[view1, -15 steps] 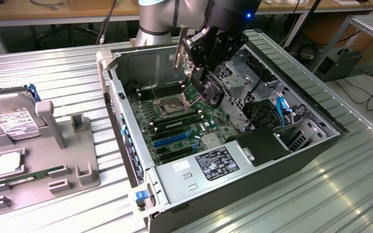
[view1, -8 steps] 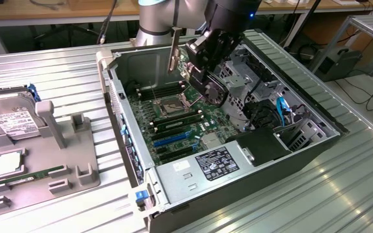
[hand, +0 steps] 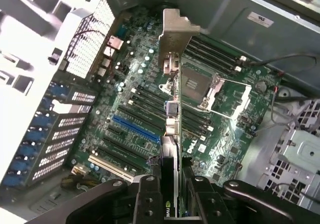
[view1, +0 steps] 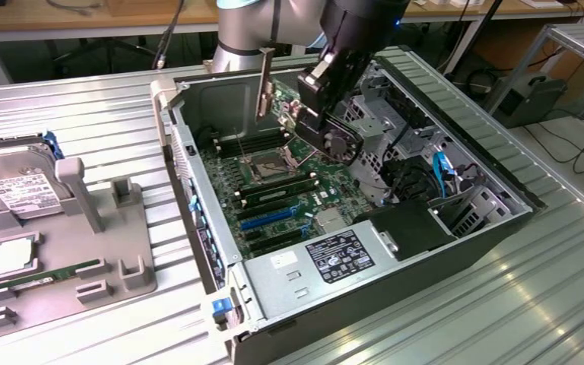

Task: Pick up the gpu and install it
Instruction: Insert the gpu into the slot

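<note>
The gpu [view1: 333, 141] is a black card with a silver bracket [view1: 265, 84] at one end. It hangs tilted in the air over the green motherboard [view1: 271, 190] inside the open computer case [view1: 455, 251]. My gripper [view1: 318, 114] reaches down from above and is shut on the card's body. In the wrist view the gpu [hand: 171, 119] is seen edge-on, running from its bracket [hand: 175, 34] back between my fingers [hand: 147, 199]. It hovers above the CPU socket end of the board, away from the expansion slots, and touches none of them.
A grey parts tray [view1: 119, 258] at the exterior view's left holds a silver hard drive [view1: 8, 186] and a green memory stick [view1: 39, 277]. Inside the case are the CPU socket [view1: 271, 161], a power supply [view1: 343, 255] and drive cages [view1: 394, 122]. The case stands on a ribbed metal table [view1: 89, 114].
</note>
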